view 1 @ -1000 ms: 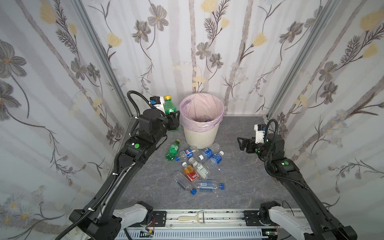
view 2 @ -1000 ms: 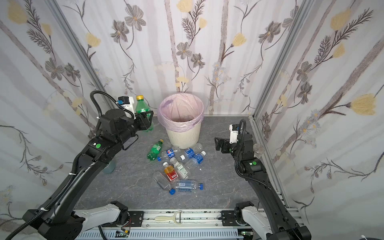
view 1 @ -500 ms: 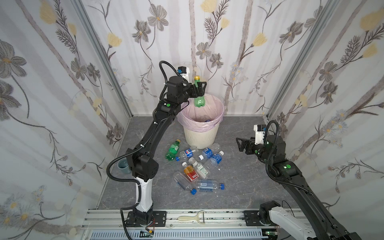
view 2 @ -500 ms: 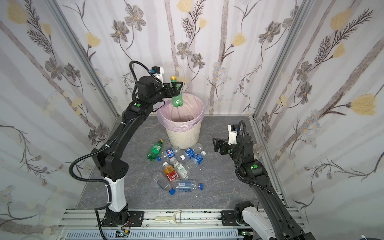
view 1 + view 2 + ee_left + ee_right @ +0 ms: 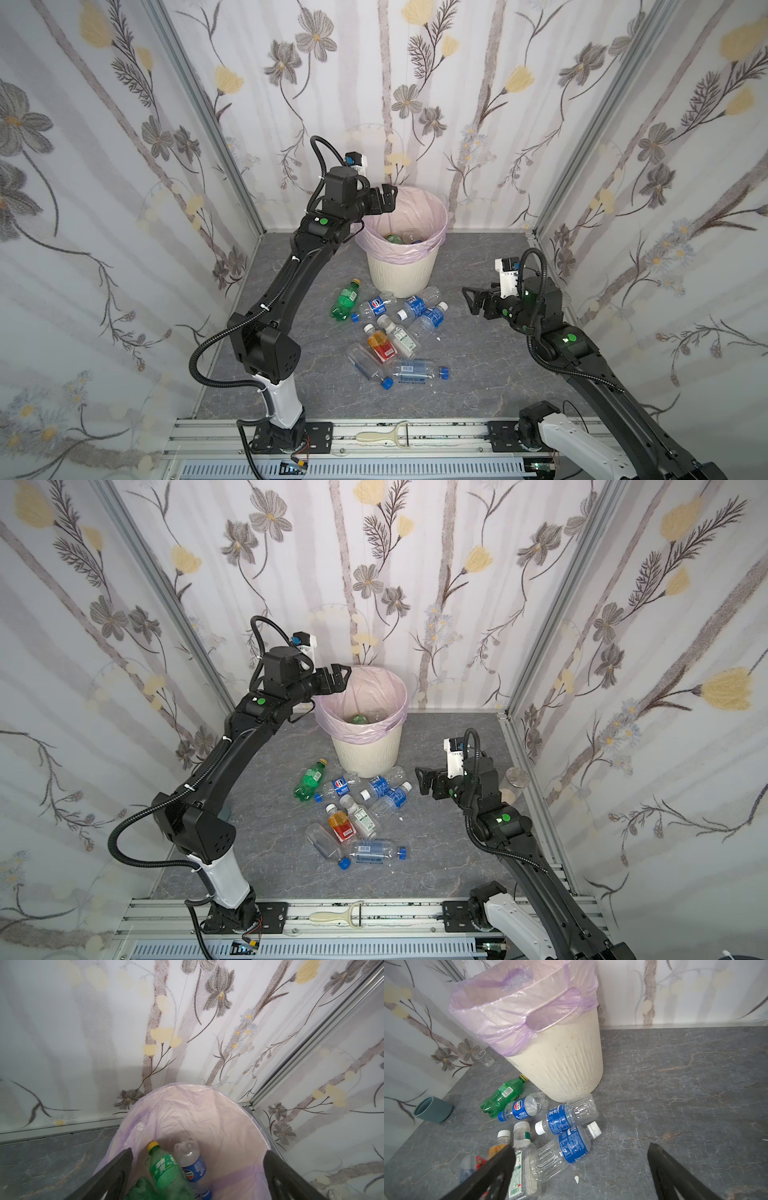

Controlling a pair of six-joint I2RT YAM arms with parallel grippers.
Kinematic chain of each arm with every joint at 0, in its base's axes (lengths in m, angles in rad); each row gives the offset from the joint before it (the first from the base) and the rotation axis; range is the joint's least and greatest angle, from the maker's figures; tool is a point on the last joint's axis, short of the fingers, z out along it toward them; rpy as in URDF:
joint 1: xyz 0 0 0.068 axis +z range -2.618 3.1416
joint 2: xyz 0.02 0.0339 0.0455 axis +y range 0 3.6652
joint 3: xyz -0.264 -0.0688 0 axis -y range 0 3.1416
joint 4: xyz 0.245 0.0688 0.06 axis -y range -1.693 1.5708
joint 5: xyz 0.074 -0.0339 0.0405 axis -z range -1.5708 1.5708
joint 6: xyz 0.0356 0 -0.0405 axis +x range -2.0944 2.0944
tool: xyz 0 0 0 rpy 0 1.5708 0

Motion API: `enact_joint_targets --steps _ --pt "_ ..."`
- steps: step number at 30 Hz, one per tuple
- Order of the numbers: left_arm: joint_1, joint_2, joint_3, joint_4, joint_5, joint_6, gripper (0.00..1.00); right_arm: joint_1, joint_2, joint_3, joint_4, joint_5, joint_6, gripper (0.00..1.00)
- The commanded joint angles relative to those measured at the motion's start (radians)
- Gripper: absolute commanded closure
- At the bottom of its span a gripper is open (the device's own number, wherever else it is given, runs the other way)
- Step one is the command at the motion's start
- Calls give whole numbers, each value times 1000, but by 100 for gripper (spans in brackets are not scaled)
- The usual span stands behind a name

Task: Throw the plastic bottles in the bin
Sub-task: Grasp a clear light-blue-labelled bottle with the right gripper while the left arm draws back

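Bottles lie nearest the rail in a loose cluster on the grey floor: a clear bottle with a blue cap [image 5: 417, 371], an orange-red bottle [image 5: 380, 347], two blue-labelled bottles [image 5: 566, 1115] just beside the bin's foot, and a green bottle [image 5: 345, 300] with a yellow cap on the left of the group. In all, about eight show on the floor.

To the right of the cluster the right gripper [image 5: 471, 300] hovers with its fingers spread and nothing between them, aimed toward the bottles.

Farther back stands the bin [image 5: 401, 272], its pink bag folded over the rim. The left gripper [image 5: 386, 199] hangs over the rim, fingers released and empty; below it, inside the bag, lie a green bottle in the bin [image 5: 168, 1174] and a blue-labelled bottle in the bin [image 5: 192, 1164].

The step in hand looks like the end of a drop. The next move probably calls for the right gripper to descend on the nearest blue-labelled bottle, gripping across its body, since these thin bottles may roll or crush.

The bin's floor is mostly hidden, so its count cannot be told. The left arm hides a grey cup [image 5: 433, 1109] in both top views.
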Motion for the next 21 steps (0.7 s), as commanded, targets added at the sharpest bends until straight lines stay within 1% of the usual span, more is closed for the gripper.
enact_joint_targets --steps 1,6,8,12,16,18,19,21 --pt "20 -38 -37 11 -23 13 0 32 15 -2 47 -40 -34 0" --pt "79 -91 -109 12 50 -33 0 100 45 -15 0 -14 -36 2" --pt "116 -132 -173 15 75 -60 0 137 45 -37 -18 -26 -35 3" --pt "166 -248 -348 32 73 -64 0 230 46 -103 -52 -37 -53 5" --pt "207 -391 -546 69 -32 -109 0 328 94 -96 -66 -45 -76 7" --pt "220 -463 -629 78 -141 -160 0 376 127 -87 -60 -56 -106 8" --pt "226 -501 -677 87 -174 -162 0 402 147 -84 -51 -58 -127 7" --pt "235 -565 -742 98 -192 -157 0 434 188 -76 -37 -55 -164 7"
